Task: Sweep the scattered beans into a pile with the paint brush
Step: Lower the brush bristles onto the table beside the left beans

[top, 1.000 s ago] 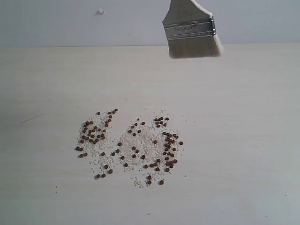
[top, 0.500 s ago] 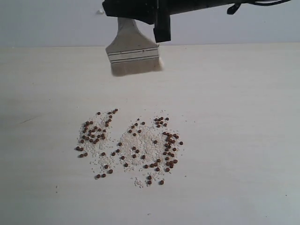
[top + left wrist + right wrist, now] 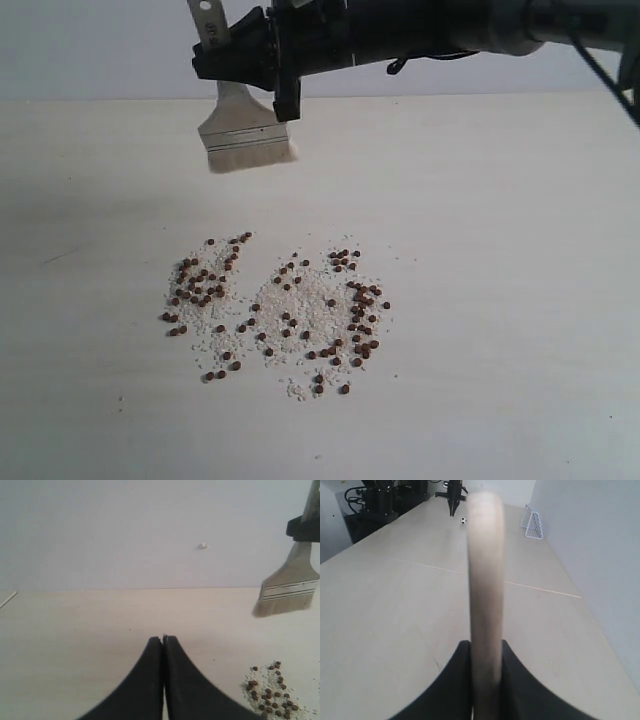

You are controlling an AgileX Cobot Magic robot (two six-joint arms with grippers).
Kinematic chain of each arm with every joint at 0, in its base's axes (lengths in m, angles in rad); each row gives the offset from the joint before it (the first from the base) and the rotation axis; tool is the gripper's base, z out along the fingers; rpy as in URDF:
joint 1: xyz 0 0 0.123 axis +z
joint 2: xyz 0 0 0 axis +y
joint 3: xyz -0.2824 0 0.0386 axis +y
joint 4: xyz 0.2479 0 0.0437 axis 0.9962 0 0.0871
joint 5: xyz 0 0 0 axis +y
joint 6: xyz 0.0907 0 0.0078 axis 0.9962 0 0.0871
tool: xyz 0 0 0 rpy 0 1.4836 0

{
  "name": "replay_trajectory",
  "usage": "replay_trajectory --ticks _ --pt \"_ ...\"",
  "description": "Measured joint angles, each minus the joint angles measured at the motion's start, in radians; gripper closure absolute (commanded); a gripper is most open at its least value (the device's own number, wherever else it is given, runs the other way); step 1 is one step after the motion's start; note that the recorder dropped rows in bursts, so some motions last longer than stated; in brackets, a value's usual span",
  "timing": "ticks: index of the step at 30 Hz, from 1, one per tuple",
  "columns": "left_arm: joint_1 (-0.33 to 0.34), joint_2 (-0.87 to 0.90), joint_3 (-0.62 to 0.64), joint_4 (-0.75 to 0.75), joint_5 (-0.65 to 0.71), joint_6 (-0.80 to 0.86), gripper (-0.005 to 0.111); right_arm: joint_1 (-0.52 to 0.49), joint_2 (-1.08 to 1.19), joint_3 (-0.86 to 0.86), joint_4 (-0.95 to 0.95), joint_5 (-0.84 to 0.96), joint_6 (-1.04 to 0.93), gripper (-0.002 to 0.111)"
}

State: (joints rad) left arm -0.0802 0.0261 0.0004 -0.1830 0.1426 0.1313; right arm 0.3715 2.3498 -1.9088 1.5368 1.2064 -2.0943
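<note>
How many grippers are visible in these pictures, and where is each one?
2. The right gripper holds the paint brush by its handle, above the table behind the beans. The left gripper, shut and empty, shows only in its wrist view, over the table.

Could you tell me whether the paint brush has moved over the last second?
Yes. The paint brush has travelled leftward in the exterior view, from beyond the right edge of the beans to beyond their left cluster.

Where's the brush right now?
Exterior view, upper left of centre: the brush is held in the right pincer, beyond the beans and clear of them.
</note>
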Motion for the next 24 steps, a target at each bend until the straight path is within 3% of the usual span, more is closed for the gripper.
replay_trajectory --ticks 8,15,24 --pt "0.0 0.0 0.0 0.0 0.0 0.0 0.107 0.054 0.176 -0.187 -0.023 0.004 0.0 0.108" --pt "0.0 0.0 0.0 0.0 0.0 0.0 0.107 0.058 0.272 -0.235 -0.059 0.015 0.0 0.108" --pt "0.0 0.0 0.0 0.0 0.0 0.0 0.107 0.058 0.272 -0.244 -0.152 0.017 0.225 0.108"
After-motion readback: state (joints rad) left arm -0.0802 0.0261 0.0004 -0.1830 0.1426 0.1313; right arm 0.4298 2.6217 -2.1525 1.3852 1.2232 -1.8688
